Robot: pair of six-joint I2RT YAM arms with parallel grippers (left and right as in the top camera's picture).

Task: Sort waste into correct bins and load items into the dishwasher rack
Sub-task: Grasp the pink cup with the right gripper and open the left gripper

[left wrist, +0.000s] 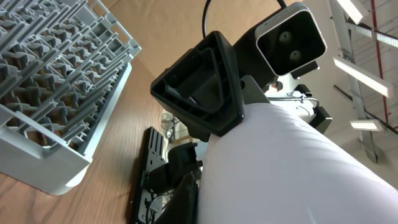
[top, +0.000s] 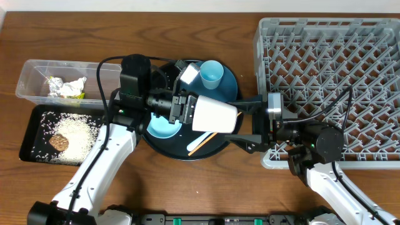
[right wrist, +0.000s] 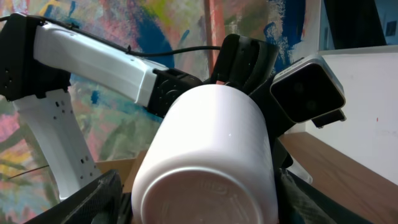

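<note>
Left hand (top: 182, 107) clamped on rim of small pinkish-white cup (top: 212, 115); right hand (top: 242, 122) spread apart, flanking its base.

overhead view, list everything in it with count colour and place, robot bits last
dishwasher rack: 1, grey, right
round tray: 1, dark, centre
bowl: 1, light blue, tray's left, under left arm
pale blue cup: 1, pale blue, upright at tray's back
white spoon: 1, white, beside the chopstick, partly seen
chopstick: 1, wooden, tray's front
white cup: 1, white, on its side above tray, between grippers
clear tub: 1, clear, back left
tissue: 1, white, in tub
wrapper: 1, silvery yellow-green, in tub
black tray: 1, black, front of tub
rice: many grains, white, in black tray
brown lump: 1, brown, in black tray
left gripper: 1, black, at cup's mouth end
right gripper: 1, black, fingers astride cup's base
</note>
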